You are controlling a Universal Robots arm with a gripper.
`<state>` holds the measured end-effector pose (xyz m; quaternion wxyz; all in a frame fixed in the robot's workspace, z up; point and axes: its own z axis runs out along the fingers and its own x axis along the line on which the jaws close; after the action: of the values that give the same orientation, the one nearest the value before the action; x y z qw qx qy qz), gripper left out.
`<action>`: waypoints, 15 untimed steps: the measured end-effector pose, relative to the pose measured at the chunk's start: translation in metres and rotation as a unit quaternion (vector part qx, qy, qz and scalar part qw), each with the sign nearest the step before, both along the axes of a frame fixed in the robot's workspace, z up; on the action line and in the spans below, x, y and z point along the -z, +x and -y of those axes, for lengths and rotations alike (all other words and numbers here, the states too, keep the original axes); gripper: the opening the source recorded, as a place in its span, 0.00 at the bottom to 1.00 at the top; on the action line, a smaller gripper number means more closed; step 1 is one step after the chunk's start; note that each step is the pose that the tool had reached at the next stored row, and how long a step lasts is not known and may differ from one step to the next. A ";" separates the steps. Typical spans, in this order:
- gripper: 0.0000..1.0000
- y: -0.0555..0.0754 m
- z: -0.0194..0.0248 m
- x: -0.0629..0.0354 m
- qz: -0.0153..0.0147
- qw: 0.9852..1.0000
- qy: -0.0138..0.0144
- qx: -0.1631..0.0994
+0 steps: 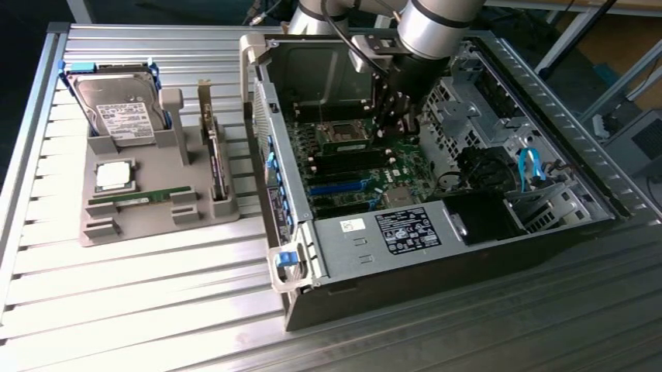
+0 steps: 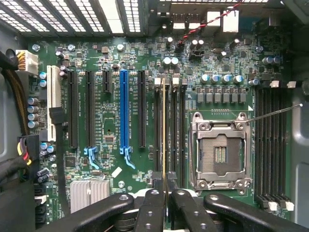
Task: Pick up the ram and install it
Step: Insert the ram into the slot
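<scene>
Ram [image 2: 164, 130] gripped in hand [image 2: 164, 193] at memory slots [image 2: 174, 130]; case [image 1: 342, 232] on slatted table [image 1: 155, 294].

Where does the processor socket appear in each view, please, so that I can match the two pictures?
Exterior view: the processor socket lies on the motherboard, deep inside the open case.
Wrist view: the processor socket is the silver-framed square between two banks of black memory slots.
Shared landmark: the blue expansion slot.
</scene>
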<state>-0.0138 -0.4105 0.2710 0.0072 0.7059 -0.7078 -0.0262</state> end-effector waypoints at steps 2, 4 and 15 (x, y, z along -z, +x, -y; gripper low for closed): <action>0.13 0.000 -0.0002 0.0002 0.000 1.000 0.000 0.000; 0.13 0.000 -0.0003 0.0009 0.000 1.000 0.000 0.000; 0.13 0.000 -0.0003 0.0106 0.000 1.000 0.000 0.000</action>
<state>-0.0139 -0.4102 0.2603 0.0073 0.7059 -0.7078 -0.0261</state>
